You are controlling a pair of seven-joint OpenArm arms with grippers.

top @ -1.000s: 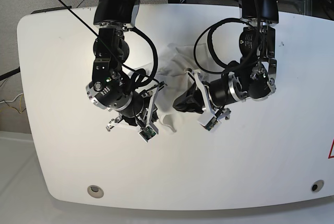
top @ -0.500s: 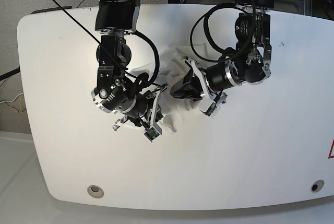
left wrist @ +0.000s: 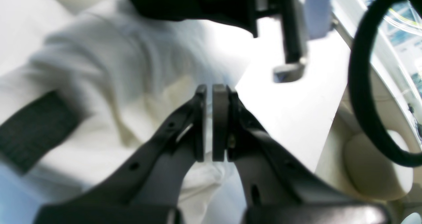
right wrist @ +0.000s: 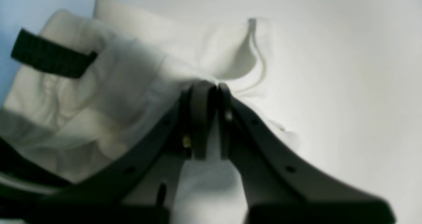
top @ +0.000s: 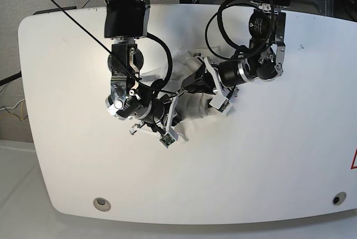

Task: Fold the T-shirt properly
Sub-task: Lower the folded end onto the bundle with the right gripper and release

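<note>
The white T-shirt (top: 192,108) lies bunched at the table's middle, between my two grippers. In the base view my left gripper (top: 181,91) reaches in from the right and my right gripper (top: 170,114) from the left, tips close together. The left gripper (left wrist: 209,92) is shut, with a thin sliver of white cloth between its pads and crumpled T-shirt (left wrist: 132,69) behind it. The right gripper (right wrist: 211,85) is shut on a gathered fold of the T-shirt (right wrist: 204,49). A black ribbed tag (right wrist: 49,54) (left wrist: 33,131) sits on the cloth.
The glossy white tabletop (top: 251,166) spreads around the cloth, with a round hole (top: 101,202) near its front left and another (top: 335,199) at the front right. Black cables (top: 162,55) loop off both arms. The other arm's dark body (left wrist: 214,3) hangs just above my left gripper.
Both arms have swung toward the table's middle. The grippers' tips sit about as far apart as before, and the T-shirt is bunched tighter between them. Neither gripper has opened.
</note>
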